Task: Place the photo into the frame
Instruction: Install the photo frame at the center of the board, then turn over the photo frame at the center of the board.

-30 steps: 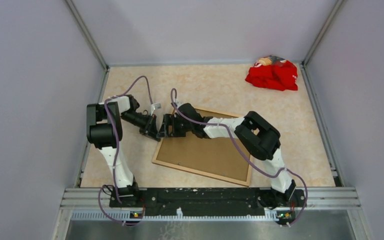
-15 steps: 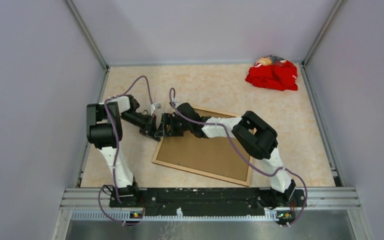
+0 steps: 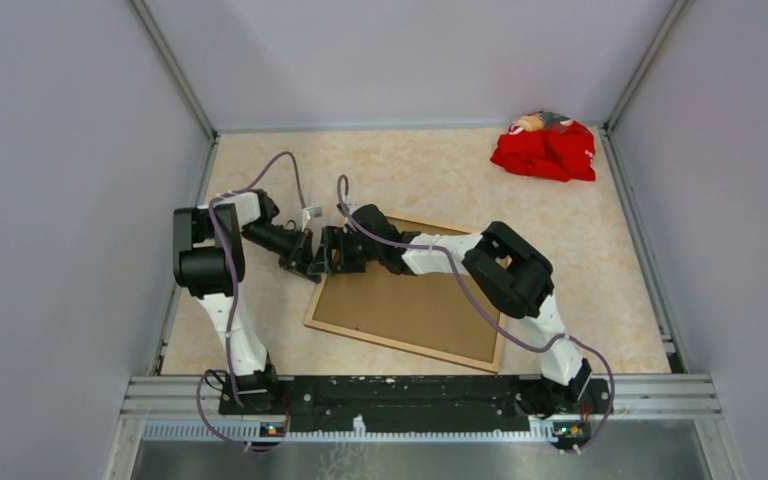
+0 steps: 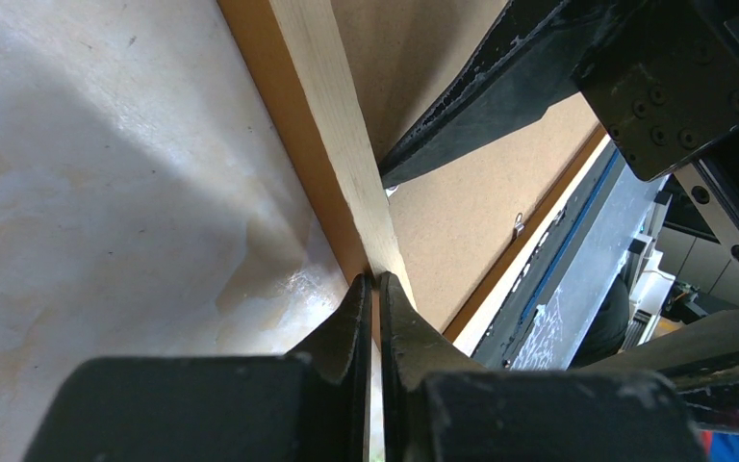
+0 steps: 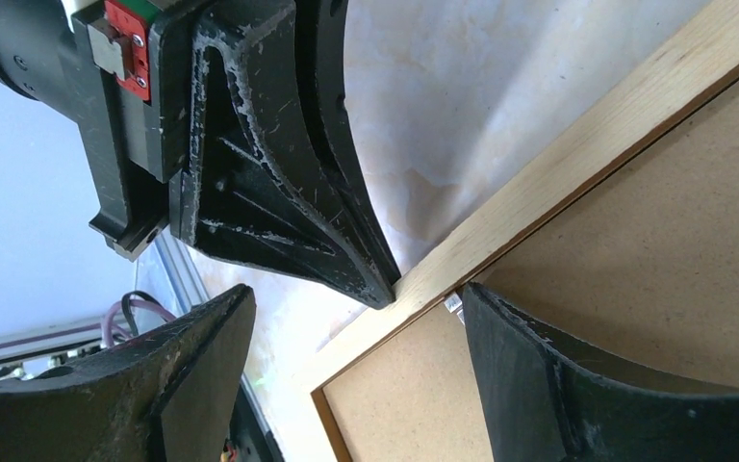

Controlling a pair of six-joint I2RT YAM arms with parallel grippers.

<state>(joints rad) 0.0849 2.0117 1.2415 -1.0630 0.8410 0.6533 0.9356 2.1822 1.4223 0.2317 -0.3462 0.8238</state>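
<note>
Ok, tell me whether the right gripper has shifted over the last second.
Yes, slightly: the right gripper edged left toward the left gripper, judged against the frame, which stayed put.

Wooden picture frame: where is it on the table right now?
In the top view, the thin wooden picture frame lies back-up in the middle of the beige table, its left edge meeting the left gripper and right gripper.

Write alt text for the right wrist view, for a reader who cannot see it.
The right gripper, jaws open, straddles the pale wooden edge of the frame, back side up on the table. The left gripper, shut, touches that edge from outside; a brown backing board fills the frame.
</note>
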